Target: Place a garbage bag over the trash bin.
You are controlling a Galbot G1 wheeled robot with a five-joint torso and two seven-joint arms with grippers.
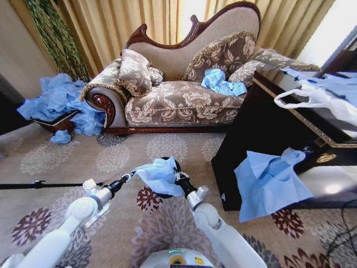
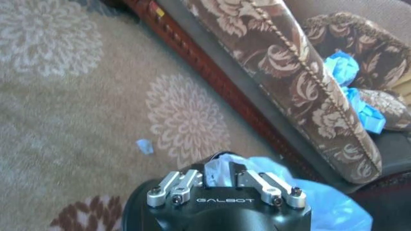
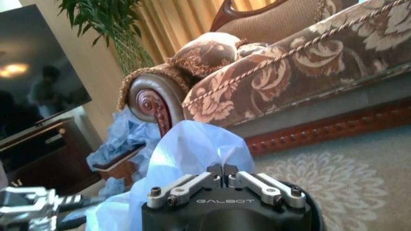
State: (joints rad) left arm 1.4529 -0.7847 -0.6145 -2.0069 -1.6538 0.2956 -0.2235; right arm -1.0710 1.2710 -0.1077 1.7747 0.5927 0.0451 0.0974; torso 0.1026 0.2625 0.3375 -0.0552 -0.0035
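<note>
Light-blue, thin, crinkly plastic, the garbage bag [image 1: 159,176] hangs at lower centre of the head view, between both grippers above the flowered carpet [image 1: 67,162]. Just behind and under it a sliver of the small black cylindrical trash bin [image 1: 165,195] shows, mostly covered by the bag. From lower left, the left gripper [image 1: 133,174] reaches the bag's left edge, fingers [image 2: 239,174] slightly apart. From lower right, the right gripper [image 1: 177,174] pinches its right side, fingers [image 3: 229,171] closed on a fold.
</note>
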